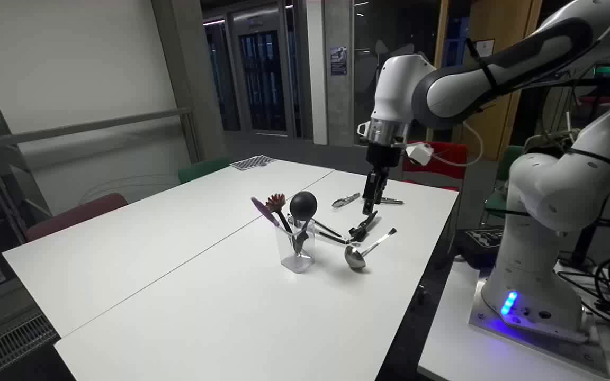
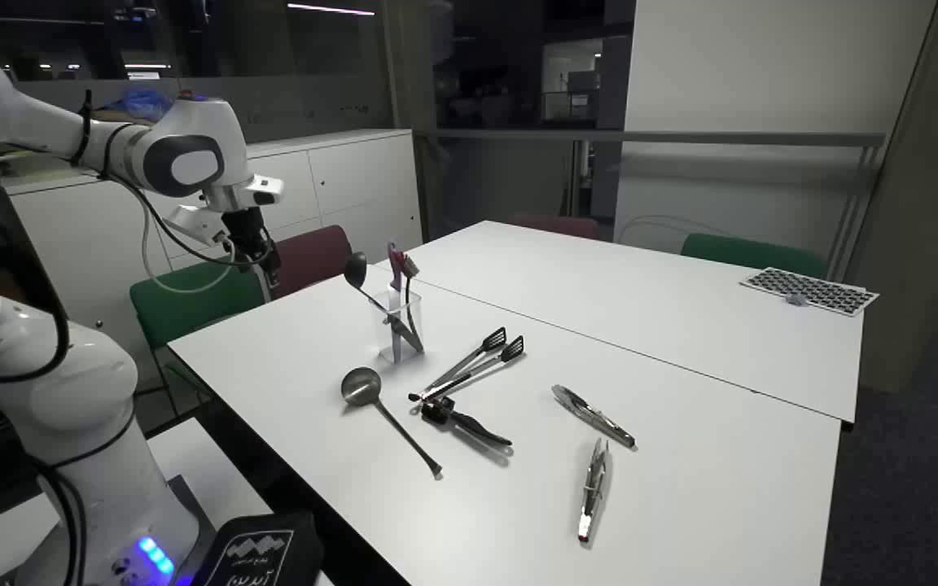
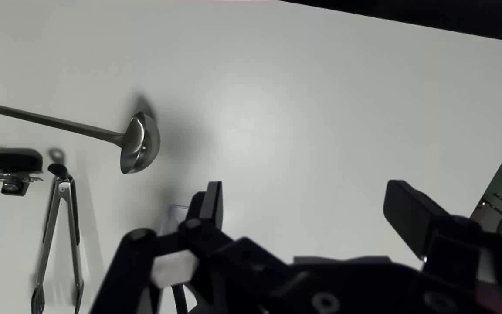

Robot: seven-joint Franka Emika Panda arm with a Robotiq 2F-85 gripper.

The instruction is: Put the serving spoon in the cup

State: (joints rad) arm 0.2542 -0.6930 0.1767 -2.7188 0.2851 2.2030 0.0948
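The serving spoon, a ladle with a round shiny bowl (image 2: 361, 386) and a long slim handle, lies on the table in both exterior views. Its bowl (image 3: 141, 144) is at the left of the wrist view. Beside it stands the see-through cup (image 1: 297, 260), upright, holding a dark round-headed utensil (image 1: 303, 206), a red-headed brush and a purple-handled tool. My gripper (image 3: 303, 196) is open with nothing between its fingers. It hangs well above the table, apart from spoon and cup. One finger hides most of the cup (image 3: 176, 214) in the wrist view.
Black-headed tongs (image 2: 477, 372) and a black-handled tool (image 2: 481, 430) lie close to the spoon. Farther along are two metal tongs (image 2: 591, 413). A patterned sheet (image 2: 811, 290) rests near the table's edge, and chairs stand around the table.
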